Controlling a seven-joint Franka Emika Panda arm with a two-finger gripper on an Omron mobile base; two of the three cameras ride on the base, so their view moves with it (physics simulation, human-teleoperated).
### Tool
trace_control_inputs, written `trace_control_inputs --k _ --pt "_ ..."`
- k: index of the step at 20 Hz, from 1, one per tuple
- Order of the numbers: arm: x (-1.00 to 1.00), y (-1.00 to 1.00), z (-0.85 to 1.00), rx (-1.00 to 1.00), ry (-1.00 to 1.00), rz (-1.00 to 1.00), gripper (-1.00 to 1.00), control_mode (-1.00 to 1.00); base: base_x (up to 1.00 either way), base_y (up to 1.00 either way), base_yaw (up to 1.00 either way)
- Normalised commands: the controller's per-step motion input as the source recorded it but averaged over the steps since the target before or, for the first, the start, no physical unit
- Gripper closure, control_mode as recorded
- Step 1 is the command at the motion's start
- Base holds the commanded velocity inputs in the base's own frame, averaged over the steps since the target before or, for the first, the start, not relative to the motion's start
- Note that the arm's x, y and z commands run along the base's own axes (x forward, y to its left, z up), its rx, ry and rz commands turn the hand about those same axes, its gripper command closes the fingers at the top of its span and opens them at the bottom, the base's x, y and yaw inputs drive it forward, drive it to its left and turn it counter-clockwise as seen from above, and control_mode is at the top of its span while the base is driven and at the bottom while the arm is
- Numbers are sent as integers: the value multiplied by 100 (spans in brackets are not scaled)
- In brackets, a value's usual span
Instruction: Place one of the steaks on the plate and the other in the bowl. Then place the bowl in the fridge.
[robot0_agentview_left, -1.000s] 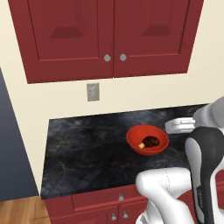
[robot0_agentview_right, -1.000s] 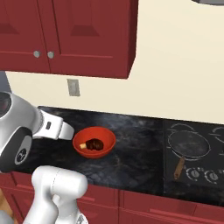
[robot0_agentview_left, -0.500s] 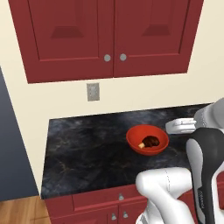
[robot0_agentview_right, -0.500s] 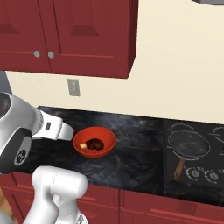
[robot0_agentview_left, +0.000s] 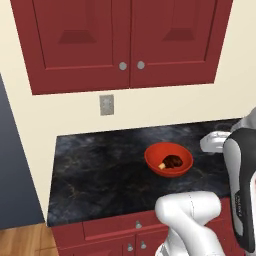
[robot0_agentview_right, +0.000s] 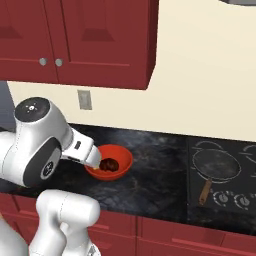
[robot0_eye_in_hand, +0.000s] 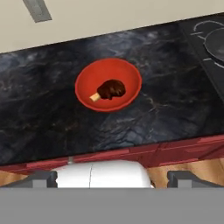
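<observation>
**Bowl with one steak on the bench, hand wide open above**

The bowl (robot0_agentview_left: 168, 159) sits on the black marbled bench (robot0_agentview_left: 100, 170), roughly midway between the back wall and the front edge, and nearer the stove end than the bench's bare left end. We see it in the right base view (robot0_agentview_right: 111, 161) partly behind the white arm, and from above in the hand view (robot0_eye_in_hand: 108, 85). Inside it lies the dark brown steak (robot0_eye_in_hand: 110, 89), its tan bone end pointing toward the bowl's left side in the hand view; the same piece shows in the left base view (robot0_agentview_left: 171, 161) near the middle of the bowl.

We find the hand (robot0_eye_in_hand: 113, 179) well above the bench and back over its front edge, looking down at the bowl from a distance. Its two dark fingertips (robot0_eye_in_hand: 41, 179) stand far apart at the bottom of the hand view, spread as wide as they go, with nothing between them and nothing in their hold.

At the right end of the bench we see a stove top carrying a black frying pan (robot0_agentview_right: 215, 166) with a wooden handle pointing toward the front edge. Red cabinets (robot0_agentview_left: 125, 40) hang above the bench, and a grey wall outlet (robot0_agentview_left: 106, 105) sits on the cream wall between them and the bench's back edge. Red drawers (robot0_agentview_left: 120, 230) run under the front edge.
</observation>
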Motion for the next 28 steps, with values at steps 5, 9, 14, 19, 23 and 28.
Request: trace_control_inputs --k 5,9,14,19,23,28 --pt "4 -63 -47 15 11 -3 -100 -100 0 0 0" --pt "11 -27 -71 29 -1 -14 -100 -100 0 0 0" --pt "27 -4 -36 22 -2 -16 -100 -100 0 0 0" --pt "51 -8 -22 19 0 -12 -100 -100 0 0 0" --pt "71 -15 -35 12 1 -2 -100 -100 0 0 0" --pt "65 -1 -47 3 2 -2 -100 -100 0 0 0"
